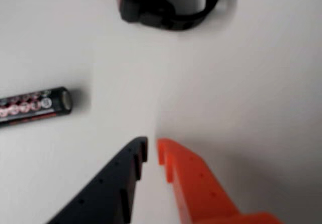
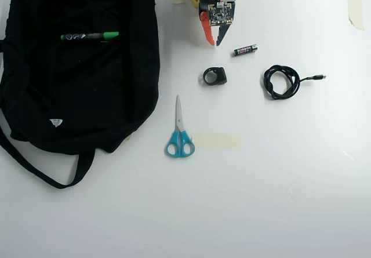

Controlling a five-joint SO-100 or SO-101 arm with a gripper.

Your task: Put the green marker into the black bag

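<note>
Since the green marker already lies on the black bag, well clear of my near-closed, empty fingers, I'd judge it light, stiff, slick: pinch mid-barrel.

Green marker lying on the black bag, way left of the gripper; jaws nearly together, battery just right.
</note>
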